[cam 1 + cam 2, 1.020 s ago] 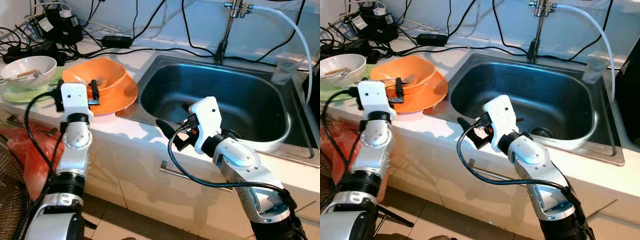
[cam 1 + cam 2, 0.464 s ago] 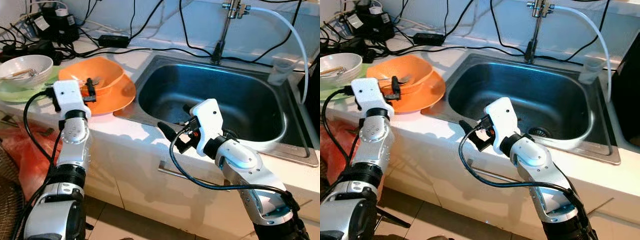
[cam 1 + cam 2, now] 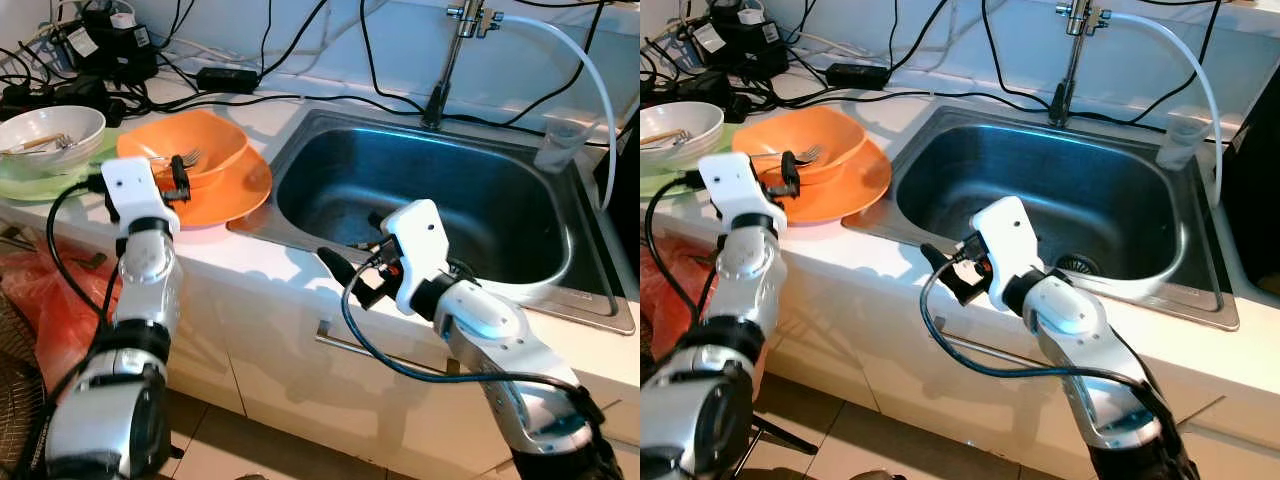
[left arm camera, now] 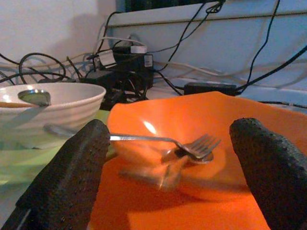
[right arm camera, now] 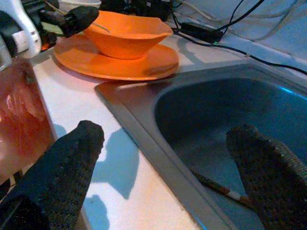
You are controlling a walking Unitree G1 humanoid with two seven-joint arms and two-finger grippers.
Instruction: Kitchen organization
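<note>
An orange bowl (image 3: 200,152) sits on an orange plate (image 3: 245,192) on the white counter, left of the sink. A metal fork (image 4: 192,145) lies across the bowl. My left gripper (image 4: 172,129) is open at the plate's near left edge, pointing at the bowl and holding nothing. My right gripper (image 5: 168,134) is open over the sink's front left corner, empty. A thin stick (image 5: 220,189) lies on the sink floor beyond it.
A white bowl (image 3: 55,125) with utensils stands on a green plate (image 3: 30,185) at far left. Cables and power adapters (image 3: 110,55) crowd the back. The steel sink (image 3: 560,285) has a faucet (image 3: 455,40) and a plastic cup (image 3: 558,145). A red bag (image 3: 50,300) hangs just below the counter.
The view has shifted slightly. My left gripper has edged a little to the left beside the orange plate. The right gripper keeps its place at the sink's front rim.
</note>
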